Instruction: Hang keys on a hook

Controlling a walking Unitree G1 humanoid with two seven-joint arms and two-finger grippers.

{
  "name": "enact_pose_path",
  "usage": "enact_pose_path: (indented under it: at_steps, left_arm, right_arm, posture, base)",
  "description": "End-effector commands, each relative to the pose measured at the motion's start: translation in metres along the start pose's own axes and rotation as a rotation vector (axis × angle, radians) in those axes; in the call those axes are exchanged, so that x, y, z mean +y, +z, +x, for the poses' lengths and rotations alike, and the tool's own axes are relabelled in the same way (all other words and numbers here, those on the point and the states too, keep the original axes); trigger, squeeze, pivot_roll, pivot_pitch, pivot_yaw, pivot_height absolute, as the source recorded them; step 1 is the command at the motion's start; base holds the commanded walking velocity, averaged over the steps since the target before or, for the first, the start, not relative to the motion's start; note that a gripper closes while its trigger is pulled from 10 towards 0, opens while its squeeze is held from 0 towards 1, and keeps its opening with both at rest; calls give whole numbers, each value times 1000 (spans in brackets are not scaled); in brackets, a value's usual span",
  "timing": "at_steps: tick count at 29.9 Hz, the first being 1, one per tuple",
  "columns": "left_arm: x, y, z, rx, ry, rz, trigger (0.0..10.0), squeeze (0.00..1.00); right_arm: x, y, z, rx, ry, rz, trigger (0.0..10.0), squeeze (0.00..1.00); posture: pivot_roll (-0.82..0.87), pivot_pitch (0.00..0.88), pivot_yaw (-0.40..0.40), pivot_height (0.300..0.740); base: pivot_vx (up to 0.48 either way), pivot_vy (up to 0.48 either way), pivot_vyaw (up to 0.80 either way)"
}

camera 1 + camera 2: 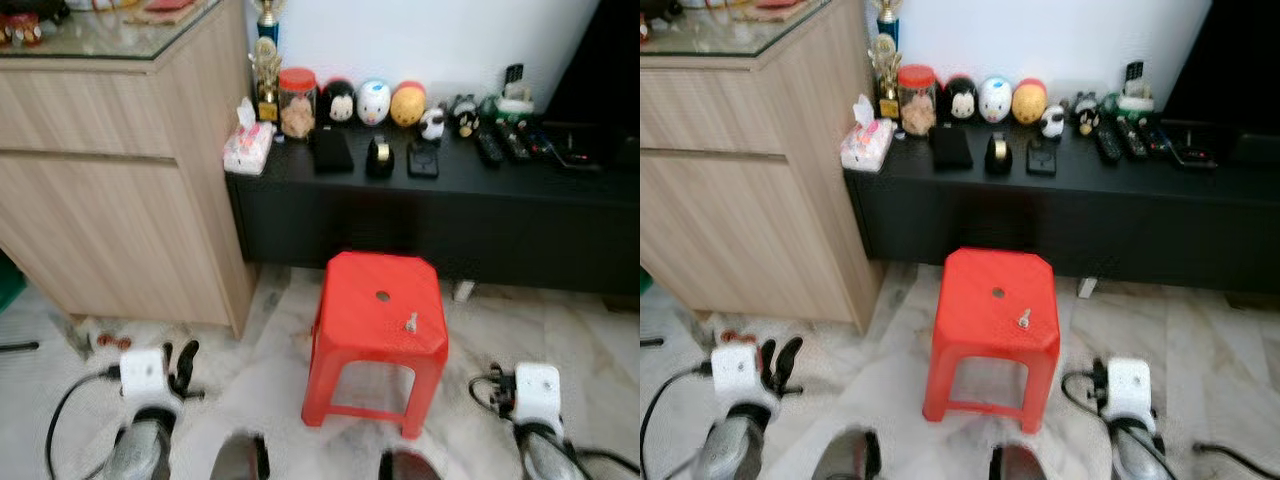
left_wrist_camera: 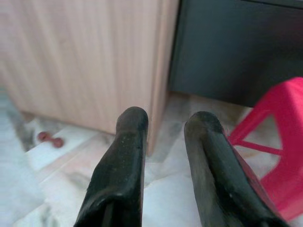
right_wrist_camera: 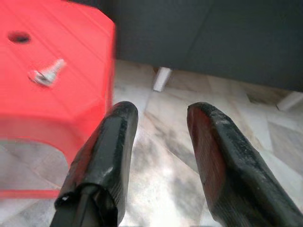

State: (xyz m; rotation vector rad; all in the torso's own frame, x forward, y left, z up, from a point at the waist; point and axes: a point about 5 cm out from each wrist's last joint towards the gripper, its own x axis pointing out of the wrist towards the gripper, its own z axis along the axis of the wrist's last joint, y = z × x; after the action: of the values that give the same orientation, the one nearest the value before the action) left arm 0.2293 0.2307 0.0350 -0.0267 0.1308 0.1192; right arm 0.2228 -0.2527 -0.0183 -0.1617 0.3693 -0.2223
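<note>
Left black two-fingered gripper (image 2: 165, 142) low beside light wooden cabinet (image 1: 110, 190), fingers parted, holding nothing. Right black two-fingered gripper (image 3: 161, 137) parted, empty, beside red plastic stool (image 1: 378, 320). Small silver keys (image 1: 411, 322) lying on stool seat near centre hole.

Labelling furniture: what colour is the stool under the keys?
Red stool, clearest in the left eye view.

stool (image 1: 375, 310): glossy red plastic | keys (image 1: 411, 322): silvery metal | cabinet (image 1: 110, 200): matt wood grain | floor (image 1: 540, 320): polished marble
</note>
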Motion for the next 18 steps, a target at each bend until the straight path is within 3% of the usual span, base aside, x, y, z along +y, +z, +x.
enact_pose_path:
  at_steps: [1, 9, 14, 18]
  left_arm:
    - [-1, 3, 1, -13, -12, -1, 10000, 0]
    - [-2, 0, -2, -2, -17, 4, 10000, 0]
    - [0, -1, -6, 3, -10, 5, 10000, 0]
    - [-1, -2, -6, 6, -13, 5, 10000, 0]
  right_arm:
    - [1, 4, 2, -10, -1, 13, 10000, 0]
    - [3, 2, 1, 1, 21, 33, 10000, 0]
    - [2, 3, 1, 0, 39, -9, 10000, 0]
    - [3, 4, 1, -3, 54, -15, 10000, 0]
  posture:
    - [-86, 44, -31, 637]
    - [-79, 62, -27, 637]
    - [-77, 66, -31, 637]
    - [-82, 69, -31, 637]
  base:
    - [292, 0, 0]
    - [303, 0, 0]
    - [315, 0, 0]
    - [317, 0, 720]
